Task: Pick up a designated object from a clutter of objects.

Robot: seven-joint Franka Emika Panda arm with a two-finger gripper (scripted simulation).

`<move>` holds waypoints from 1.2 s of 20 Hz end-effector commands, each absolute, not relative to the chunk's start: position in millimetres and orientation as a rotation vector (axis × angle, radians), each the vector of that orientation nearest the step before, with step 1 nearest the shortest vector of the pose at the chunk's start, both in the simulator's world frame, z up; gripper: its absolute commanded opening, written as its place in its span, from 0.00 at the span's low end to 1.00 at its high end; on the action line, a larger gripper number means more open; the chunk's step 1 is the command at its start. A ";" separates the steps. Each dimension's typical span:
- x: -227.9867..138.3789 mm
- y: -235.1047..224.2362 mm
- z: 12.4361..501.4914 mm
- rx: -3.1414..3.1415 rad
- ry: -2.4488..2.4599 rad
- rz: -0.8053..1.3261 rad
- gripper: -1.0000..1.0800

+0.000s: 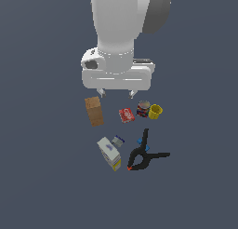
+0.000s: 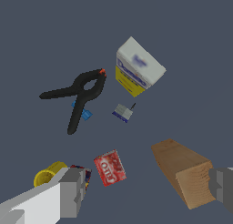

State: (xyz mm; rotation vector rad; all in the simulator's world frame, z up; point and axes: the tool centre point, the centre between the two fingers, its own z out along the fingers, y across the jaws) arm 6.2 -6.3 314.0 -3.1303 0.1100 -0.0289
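The designated white carton with yellow edges and blue-purple markings (image 1: 109, 153) lies on the floor, nearest the front of the clutter; it also shows in the wrist view (image 2: 138, 67). My gripper (image 1: 116, 92) hangs open and empty above the clutter, over the gap between the brown box (image 1: 94, 111) and the small red box (image 1: 126, 114). It is well apart from the carton. In the wrist view my grey fingers (image 2: 73, 192) frame the brown box (image 2: 184, 171) and the red box (image 2: 110, 167).
A black clamp (image 1: 144, 153) lies to the exterior view's right of the carton. A tiny grey block (image 1: 118, 141) sits between them. A printed can (image 1: 143, 109) and a yellow mug (image 1: 155, 111) stand beside the red box.
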 end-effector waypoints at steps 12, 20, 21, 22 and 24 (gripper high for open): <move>13.3 -10.1 333.7 -3.111 0.129 -0.089 0.96; 20.4 -11.1 328.3 -3.118 0.062 -0.084 0.96; 22.3 -11.4 327.0 -3.119 0.045 -0.083 0.96; 24.4 -11.7 325.6 -3.121 0.026 -0.082 0.96; 29.1 -12.5 322.2 -3.124 -0.018 -0.079 0.96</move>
